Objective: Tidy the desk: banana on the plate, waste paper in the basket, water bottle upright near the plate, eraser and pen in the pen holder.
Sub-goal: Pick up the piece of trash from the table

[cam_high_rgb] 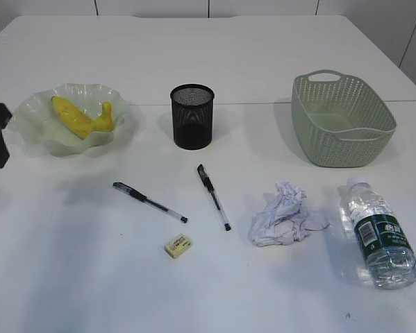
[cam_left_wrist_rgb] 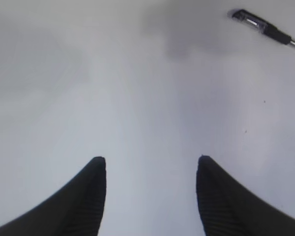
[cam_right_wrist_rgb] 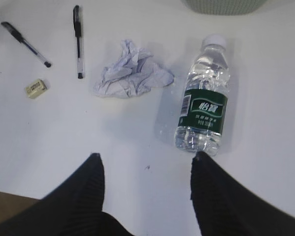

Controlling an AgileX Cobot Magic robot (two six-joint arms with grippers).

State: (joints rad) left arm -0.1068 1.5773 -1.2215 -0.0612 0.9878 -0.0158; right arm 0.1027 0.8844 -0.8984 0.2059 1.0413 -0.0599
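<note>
We note banana (cam_high_rgb: 82, 118) on plate (cam_high_rgb: 34, 104): done. Ahead of right gripper (cam_right_wrist_rgb: 145, 167), jaws apart, empty: paper (cam_right_wrist_rgb: 130, 78), bottle (cam_right_wrist_rgb: 204, 115) lying, pens, eraser (cam_right_wrist_rgb: 36, 88). Left gripper (cam_left_wrist_rgb: 149, 169) likewise apart, empty.

white table (cam_high_rgb: 263, 62); second table butted behind, seam between.

banana (cam_high_rgb: 82, 118) yellow | basket (cam_high_rgb: 343, 119) pale green | pen holder (cam_high_rgb: 192, 116) black mesh

Bare table front left; pens (cam_high_rgb: 150, 202), eraser (cam_high_rgb: 178, 245), paper (cam_high_rgb: 285, 216), bottle (cam_high_rgb: 378, 232) crowd centre-right
</note>
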